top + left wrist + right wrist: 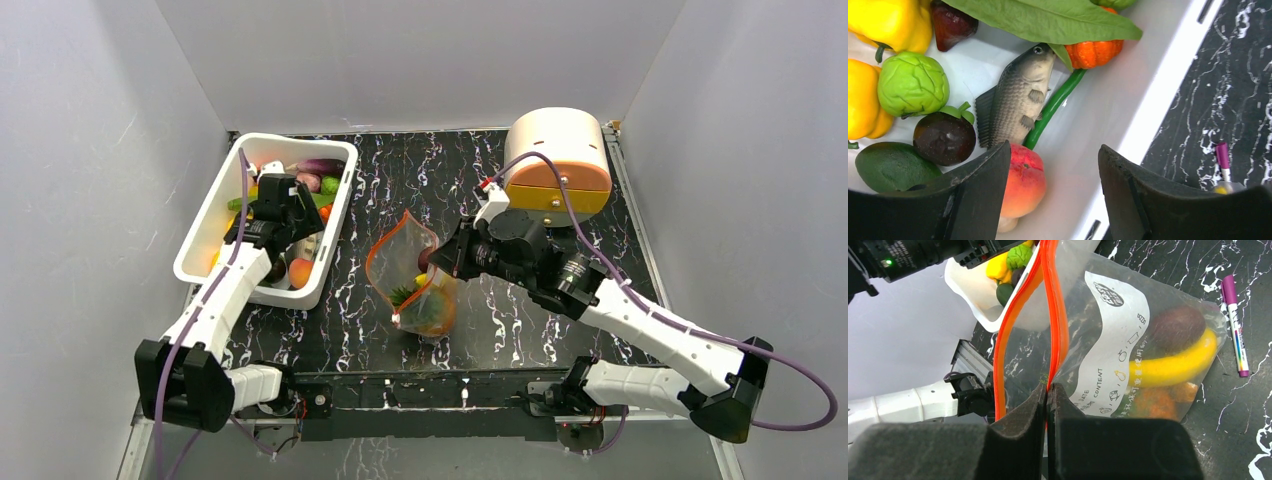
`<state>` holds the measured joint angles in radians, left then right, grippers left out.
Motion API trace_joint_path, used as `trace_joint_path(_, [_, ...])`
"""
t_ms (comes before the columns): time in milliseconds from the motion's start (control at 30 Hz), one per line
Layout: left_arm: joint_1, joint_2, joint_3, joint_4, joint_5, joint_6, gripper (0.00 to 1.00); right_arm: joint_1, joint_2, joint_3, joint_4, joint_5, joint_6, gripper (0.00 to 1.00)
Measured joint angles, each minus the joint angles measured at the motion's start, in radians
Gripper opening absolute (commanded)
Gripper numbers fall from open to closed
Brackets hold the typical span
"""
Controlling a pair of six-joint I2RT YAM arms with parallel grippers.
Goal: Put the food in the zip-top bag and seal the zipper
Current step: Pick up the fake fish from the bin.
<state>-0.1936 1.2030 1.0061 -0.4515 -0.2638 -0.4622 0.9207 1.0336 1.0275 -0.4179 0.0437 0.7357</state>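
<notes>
- Now gripping the zip-top bag (1108, 340) at its zipper (1058, 315) with the right gripper (1048, 387) — clamped tight on the orange strip, mouth held agape mid-table.
- Hovering the left gripper (1054, 150), spread wide and empty, inside the white tub (1128, 115), peach (1023, 182) at one finger, fish (1015, 102) just beyond.
- Could nudge the round peach aside when closing off-centre — likely a miss.
- Could snag the floppy lip while loading, tugging it free of the pinch and spilling the food (1173, 365) inside.
</notes>
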Motion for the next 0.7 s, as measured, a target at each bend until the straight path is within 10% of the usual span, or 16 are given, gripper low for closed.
trace_joint_path(700, [0.186,0.294,-0.048,0.214,0.155,0.128,0.62,0.0,0.08,0.096,-0.076,0.003,0.01,0.0])
